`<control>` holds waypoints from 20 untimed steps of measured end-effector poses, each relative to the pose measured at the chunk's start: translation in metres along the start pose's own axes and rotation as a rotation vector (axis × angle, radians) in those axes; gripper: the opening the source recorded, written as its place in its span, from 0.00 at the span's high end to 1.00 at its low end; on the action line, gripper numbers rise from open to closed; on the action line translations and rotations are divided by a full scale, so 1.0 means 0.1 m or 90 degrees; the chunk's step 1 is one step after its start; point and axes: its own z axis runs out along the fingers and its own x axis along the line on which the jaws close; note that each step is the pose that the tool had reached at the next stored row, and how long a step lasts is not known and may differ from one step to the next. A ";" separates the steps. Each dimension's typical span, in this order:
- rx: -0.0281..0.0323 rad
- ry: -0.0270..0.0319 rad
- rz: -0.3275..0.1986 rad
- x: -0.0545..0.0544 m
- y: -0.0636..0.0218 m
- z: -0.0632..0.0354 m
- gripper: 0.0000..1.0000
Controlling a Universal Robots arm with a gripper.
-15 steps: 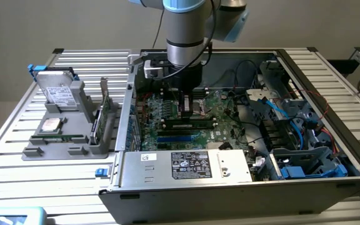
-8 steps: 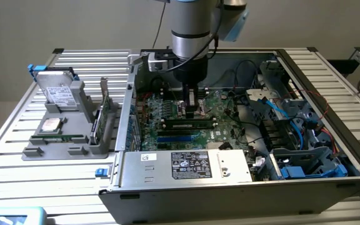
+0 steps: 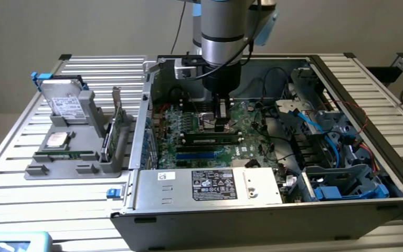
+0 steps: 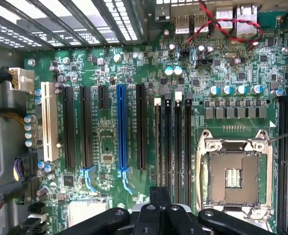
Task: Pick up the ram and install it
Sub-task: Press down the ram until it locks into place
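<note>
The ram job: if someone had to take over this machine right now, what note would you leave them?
Gripper: shut, holding nothing that can be seen, lowered into the open computer case with its tip just above the memory slots.
The ram: lying lengthwise along a slot on the motherboard, directly below the gripper's tip.
Done: the ram has been brought to the board and stands in a slot.
Left: whether it is pressed fully home and latched cannot be told from these views, so treat seating as unconfirmed.
</note>
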 end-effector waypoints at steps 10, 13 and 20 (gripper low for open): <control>-0.0014 0.0001 0.003 0.00 -0.002 0.000 0.89; -0.0038 0.0012 0.027 0.00 -0.002 0.001 0.89; -0.0110 0.0041 0.094 0.00 -0.002 0.003 0.89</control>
